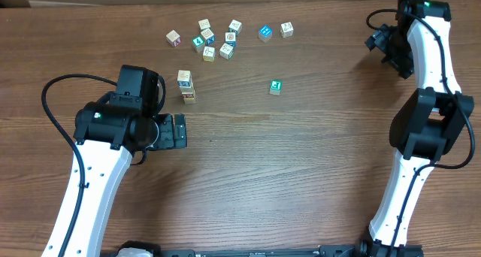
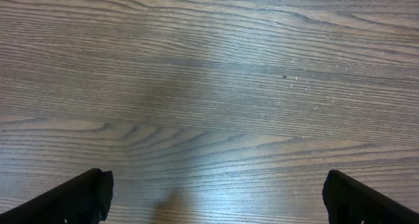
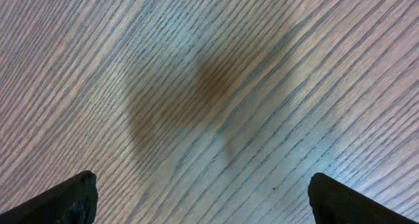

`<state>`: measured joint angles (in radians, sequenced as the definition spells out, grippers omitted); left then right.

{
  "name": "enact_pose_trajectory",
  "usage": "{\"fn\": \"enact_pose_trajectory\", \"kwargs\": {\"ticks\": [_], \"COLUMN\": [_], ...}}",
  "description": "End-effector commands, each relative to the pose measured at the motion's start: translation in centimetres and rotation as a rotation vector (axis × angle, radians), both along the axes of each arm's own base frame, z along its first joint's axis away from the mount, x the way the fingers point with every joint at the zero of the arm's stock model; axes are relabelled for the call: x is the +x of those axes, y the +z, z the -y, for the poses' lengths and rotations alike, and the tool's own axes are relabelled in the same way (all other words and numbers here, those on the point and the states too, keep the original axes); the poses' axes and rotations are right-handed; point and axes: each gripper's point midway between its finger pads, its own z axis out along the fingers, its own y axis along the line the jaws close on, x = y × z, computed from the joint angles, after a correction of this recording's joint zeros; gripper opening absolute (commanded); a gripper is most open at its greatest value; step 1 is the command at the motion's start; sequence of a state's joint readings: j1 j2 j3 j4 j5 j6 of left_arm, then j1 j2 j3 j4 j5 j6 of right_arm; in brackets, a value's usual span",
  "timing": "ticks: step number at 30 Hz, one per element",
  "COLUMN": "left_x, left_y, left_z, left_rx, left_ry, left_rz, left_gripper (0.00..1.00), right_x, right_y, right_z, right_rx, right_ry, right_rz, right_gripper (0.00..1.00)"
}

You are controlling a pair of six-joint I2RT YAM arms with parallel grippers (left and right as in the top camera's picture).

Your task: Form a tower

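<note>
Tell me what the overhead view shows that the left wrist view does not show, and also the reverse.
Only the overhead view: the tower near the left arm, a group of loose cubes farther back, one cube with a green face standing apart, and the right arm. Only the left wrist view: the two dark fingertips of the left jaws seen from close, wide apart, with bare wood between them. Both views: the wooden table.
</note>
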<state>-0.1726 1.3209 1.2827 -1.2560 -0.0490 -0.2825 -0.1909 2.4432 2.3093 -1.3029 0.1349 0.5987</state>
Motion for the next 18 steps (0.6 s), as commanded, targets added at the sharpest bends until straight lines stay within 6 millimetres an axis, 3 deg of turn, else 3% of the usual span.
{"fn": "enact_pose_trajectory", "kwargs": {"ticks": [1, 9, 18], "left_x": [0.0, -0.3, 5.3], "left_y": [-0.3, -2.8, -3.6], "left_z": [-0.1, -0.2, 0.8], "left_rx": [0.004, 0.008, -0.048], "left_ry": [0.011, 0.01, 0.011], "left_rz": [-0.006, -0.027, 0.286], "left_gripper": [1.0, 1.0, 0.99], "right_x": [0.3, 0.3, 0.3], "right_y": [2.7, 2.7, 2.7], "right_z": [0.3, 0.3, 0.3], "right_rx": [-0.014, -0.014, -0.014], "right_ry": [-0.003, -0.003, -0.003], "right_rz": [0.057, 0.057, 0.057], "right_gripper": [1.0, 1.0, 1.0]}}
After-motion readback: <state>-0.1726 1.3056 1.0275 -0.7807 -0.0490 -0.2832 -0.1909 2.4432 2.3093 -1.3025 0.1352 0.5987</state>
